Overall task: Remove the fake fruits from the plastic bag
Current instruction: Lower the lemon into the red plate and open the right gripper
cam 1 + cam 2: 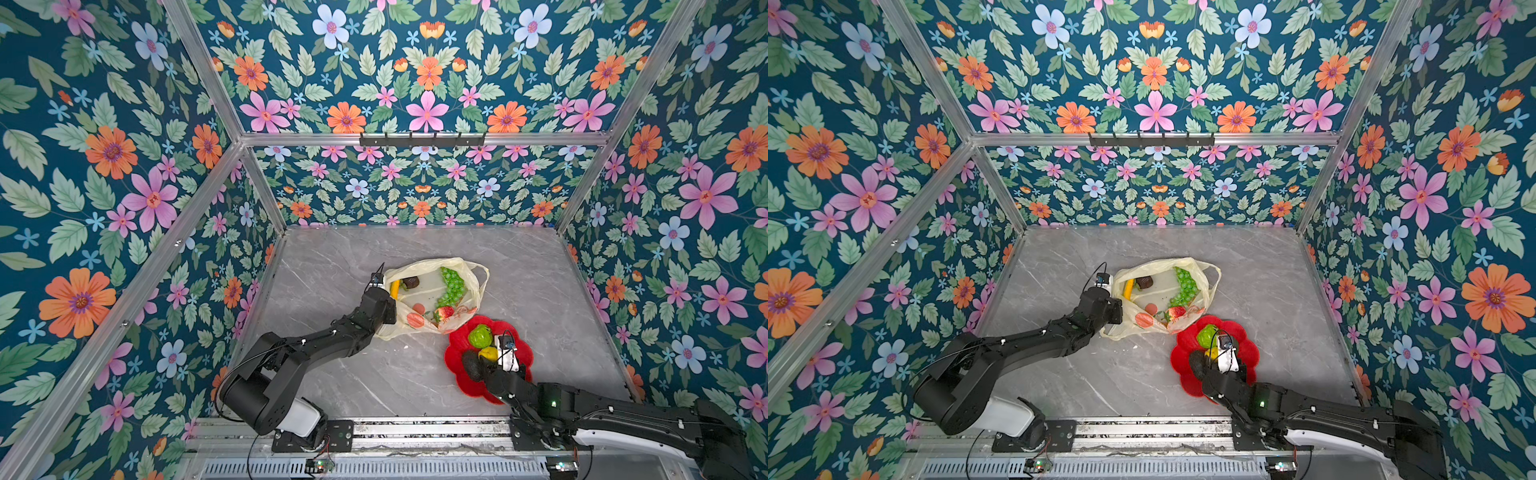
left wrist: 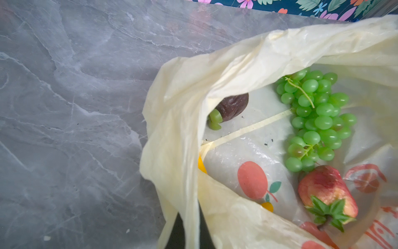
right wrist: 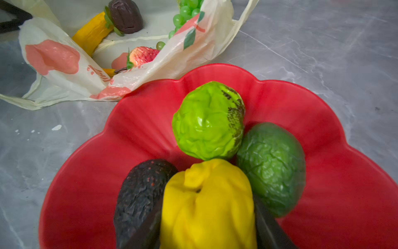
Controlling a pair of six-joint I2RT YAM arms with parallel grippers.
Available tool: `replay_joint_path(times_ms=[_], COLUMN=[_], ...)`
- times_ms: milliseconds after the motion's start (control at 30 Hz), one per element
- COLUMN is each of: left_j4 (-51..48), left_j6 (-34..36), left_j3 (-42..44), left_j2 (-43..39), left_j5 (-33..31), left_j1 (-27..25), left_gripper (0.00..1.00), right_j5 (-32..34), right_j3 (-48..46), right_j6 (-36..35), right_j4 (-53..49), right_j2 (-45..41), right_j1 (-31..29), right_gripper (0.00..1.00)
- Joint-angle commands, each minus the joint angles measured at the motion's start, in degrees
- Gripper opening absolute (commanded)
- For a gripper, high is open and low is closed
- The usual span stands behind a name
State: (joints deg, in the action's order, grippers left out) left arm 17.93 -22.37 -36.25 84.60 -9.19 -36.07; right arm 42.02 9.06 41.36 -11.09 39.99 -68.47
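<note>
While the right gripper (image 3: pixel 209 207) clamps the lemon (image 3: pixel 204 183) between half-spread fingers low over the red dish (image 3: pixel 344 194), the left gripper (image 2: pixel 191 228) is pinched tight on the rim of the plastic bag (image 2: pixel 237 60), lifting one side of its mouth. Around the lemon, a bright green bumpy fruit (image 3: pixel 206 120), a darker green fruit (image 3: pixel 271 168) and an avocado (image 3: pixel 140 194) lie in the dish. The bag rests on the table (image 2: pixel 64 107) just beside the dish, with the grape bunch (image 2: pixel 312 116), strawberry (image 2: pixel 325 189), banana (image 3: pixel 92 32) and a dark brown fruit (image 2: pixel 232 105) inside.
</note>
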Motion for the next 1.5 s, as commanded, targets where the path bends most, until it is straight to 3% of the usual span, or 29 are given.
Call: replay_joint_path(times_ms=[0,300,467,700,900,1300,1467], left_j4=[0.9,0.8,0.8,0.7,0.7,0.7,0.7], left_j6=[0.5,0.7,0.8,0.8,0.9,1.0,1.0], left_j3=[0.0,-0.2,-0.2,-0.2,-0.1,-0.2,-0.2], left_j2=[0.1,0.3,0.4,0.2,-0.1,0.1,0.1], left_j5=[-0.6,-1.0,-1.4,-1.7,-1.9,-1.7,-1.9], left_j1=[0.0,0.0,0.0,0.0,0.1,0.0,0.1], left_gripper=[0.07,0.07,0.07,0.07,0.07,0.07,0.07], right_j5=[-0.4,-1.0,0.1,0.3,0.7,1.7,-5.7], right_j3=[-1.9,-3.2,-0.6,2.2,2.6,6.8,8.5], right_j6=[-6.1,-7.8,-4.2,0.2,1.7,9.1,10.7], right_j4=[10.6,14.6,9.9,3.8,1.0,-12.2,-13.4], right_j2=[0.0,1.6,3.9,6.2,4.8,-0.5,0.1], right_j1=[0.0,0.0,-0.1,0.0,-0.1,0.4,6.3], right_gripper=[0.51,0.56,0.66,0.69,0.68,0.82,0.79])
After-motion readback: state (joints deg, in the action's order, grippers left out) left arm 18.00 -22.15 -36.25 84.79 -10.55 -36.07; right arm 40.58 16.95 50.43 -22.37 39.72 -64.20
